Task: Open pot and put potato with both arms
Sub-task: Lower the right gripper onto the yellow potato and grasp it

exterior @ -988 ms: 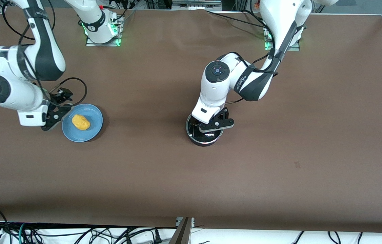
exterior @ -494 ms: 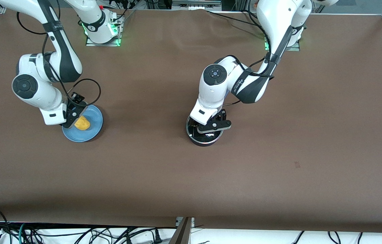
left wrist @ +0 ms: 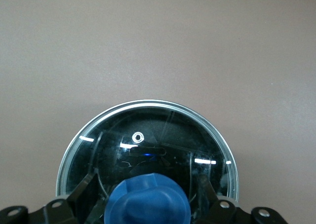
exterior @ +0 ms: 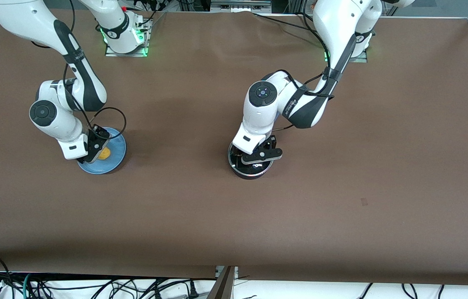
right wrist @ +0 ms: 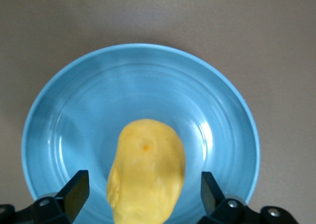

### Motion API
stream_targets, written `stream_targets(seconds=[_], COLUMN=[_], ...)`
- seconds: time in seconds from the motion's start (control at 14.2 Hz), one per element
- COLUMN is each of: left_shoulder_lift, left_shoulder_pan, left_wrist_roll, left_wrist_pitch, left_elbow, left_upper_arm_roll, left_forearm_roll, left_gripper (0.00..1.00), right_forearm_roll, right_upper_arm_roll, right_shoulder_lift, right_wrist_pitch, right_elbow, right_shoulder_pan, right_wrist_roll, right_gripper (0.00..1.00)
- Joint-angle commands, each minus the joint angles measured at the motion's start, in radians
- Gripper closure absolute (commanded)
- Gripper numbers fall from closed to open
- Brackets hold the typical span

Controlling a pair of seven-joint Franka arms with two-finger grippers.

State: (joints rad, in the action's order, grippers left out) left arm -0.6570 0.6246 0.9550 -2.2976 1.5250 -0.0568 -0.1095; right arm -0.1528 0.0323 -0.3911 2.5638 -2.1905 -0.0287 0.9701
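The black pot (exterior: 250,168) stands mid-table with its glass lid (left wrist: 148,135) on. My left gripper (exterior: 254,160) is low over the lid. Its fingers (left wrist: 85,185) stand either side of the blue knob (left wrist: 147,200) with small gaps, open. The yellow potato (right wrist: 146,169) lies on a light-blue plate (right wrist: 74,120) toward the right arm's end of the table. My right gripper (exterior: 91,153) is down over that plate (exterior: 109,165). It is open, with a finger (right wrist: 77,188) on each side of the potato (exterior: 104,155), not touching it.
Brown table cloth (exterior: 234,216) runs wide around both spots. The arms' bases (exterior: 126,39) stand along the table's edge farthest from the front camera. Cables hang below the nearest edge.
The right arm swung from beside the plate to over it and came down around the potato. The left gripper settled slightly lower over the lid.
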Motion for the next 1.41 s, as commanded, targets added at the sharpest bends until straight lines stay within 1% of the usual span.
stream_targets(seconds=[0.0, 0.07, 0.21, 0.35, 0.42, 0.49, 0.56, 0.64, 0.78, 0.92, 0.99, 1.13, 1.34], left_shoulder_lift=[0.004, 0.004, 0.004, 0.004, 0.004, 0.004, 0.002, 0.002, 0.002, 0.002, 0.002, 0.002, 0.002], left_shoulder_pan=[0.007, 0.007, 0.007, 0.007, 0.007, 0.007, 0.007, 0.007, 0.007, 0.007, 0.007, 0.006, 0.006], left_wrist_roll=[-0.005, -0.007, -0.005, -0.005, -0.005, -0.005, -0.005, -0.005, -0.005, -0.005, -0.005, -0.005, -0.005], left_wrist_pitch=[-0.011, -0.010, -0.008, -0.008, -0.008, -0.008, -0.008, -0.008, -0.008, -0.006, -0.008, -0.008, -0.006], left_elbow=[0.004, 0.004, 0.004, 0.004, 0.004, 0.004, 0.004, 0.004, 0.004, 0.004, 0.004, 0.004, 0.003], left_upper_arm_roll=[0.006, 0.006, 0.006, 0.006, 0.006, 0.006, 0.006, 0.006, 0.006, 0.006, 0.006, 0.006, 0.006], left_forearm_roll=[-0.021, -0.021, -0.021, -0.021, -0.021, -0.021, -0.021, -0.021, -0.021, -0.021, -0.021, -0.021, -0.019], left_gripper=[0.16, 0.17, 0.24, 0.26, 0.30, 0.31, 0.32, 0.34, 0.39, 0.42, 0.44, 0.48, 0.52], right_forearm_roll=[-0.011, -0.011, -0.011, -0.011, -0.010, -0.011, -0.011, -0.011, -0.010, -0.010, -0.010, -0.010, -0.008], right_upper_arm_roll=[-0.002, -0.002, 0.000, 0.004, 0.005, 0.005, 0.005, 0.005, 0.005, 0.005, 0.005, 0.005, 0.005], right_shoulder_lift=[0.009, 0.009, 0.002, 0.000, -0.002, -0.006, -0.006, -0.006, -0.006, -0.006, -0.006, -0.006, -0.006], right_wrist_pitch=[0.013, 0.013, 0.013, 0.013, 0.013, 0.013, 0.013, 0.013, 0.009, 0.006, 0.006, 0.004, 0.004], right_elbow=[-0.006, -0.011, -0.012, -0.015, -0.015, -0.015, -0.015, -0.014, -0.014, -0.009, -0.009, -0.006, -0.003], right_shoulder_pan=[0.006, 0.006, 0.006, 0.006, 0.006, 0.006, 0.006, 0.006, 0.006, 0.006, 0.006, 0.006, 0.006], right_wrist_roll=[0.019, 0.021, 0.021, 0.033, 0.033, 0.033, 0.035, 0.035, 0.035, 0.035, 0.033, 0.032, 0.029], right_gripper=[0.00, 0.00, 0.00, 0.00, 0.00, 0.03, 0.11, 0.17, 0.39, 0.56, 0.59, 0.62, 0.62])
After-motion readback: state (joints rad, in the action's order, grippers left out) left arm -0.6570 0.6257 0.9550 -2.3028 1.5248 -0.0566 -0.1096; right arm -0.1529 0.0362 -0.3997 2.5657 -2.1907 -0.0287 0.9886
